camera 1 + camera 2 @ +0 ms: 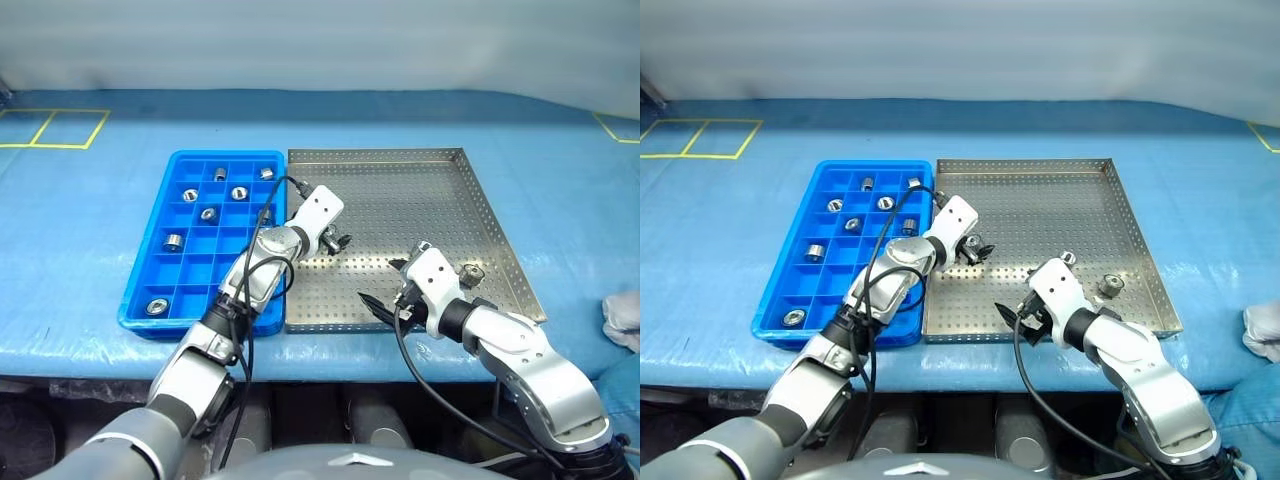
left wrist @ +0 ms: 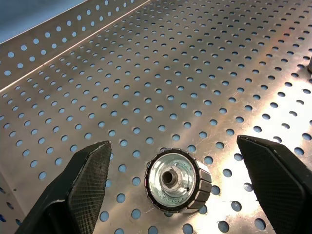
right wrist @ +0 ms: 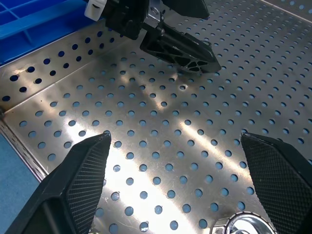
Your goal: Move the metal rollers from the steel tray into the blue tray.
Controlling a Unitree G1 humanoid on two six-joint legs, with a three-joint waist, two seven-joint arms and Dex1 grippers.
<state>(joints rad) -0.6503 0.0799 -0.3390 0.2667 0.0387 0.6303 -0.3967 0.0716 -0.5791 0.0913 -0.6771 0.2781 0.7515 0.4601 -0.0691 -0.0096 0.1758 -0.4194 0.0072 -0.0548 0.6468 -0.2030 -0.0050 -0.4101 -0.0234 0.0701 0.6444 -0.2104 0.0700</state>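
L gripper [image 2: 170, 195] is wide open astride one roller [image 2: 178, 181] on the steel tray [image 1: 420, 190], lined up to pinch it. R gripper [image 3: 175, 195] is also wide, empty, near two more rollers. Blue tray [image 1: 150, 310] holds several.

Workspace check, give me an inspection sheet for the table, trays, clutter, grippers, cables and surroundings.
Surface: blue-covered table with yellow tape markings.
Job's things: blue tray holds several metal rollers; steel tray beside it has one roller between the left gripper's fingers, two more near the right arm.
Clutter: white cloth at the table's right edge.
Grippers: left gripper open over the steel tray; right gripper open, empty.
Cables: black cables along both arms.
Surroundings: pale wall behind.
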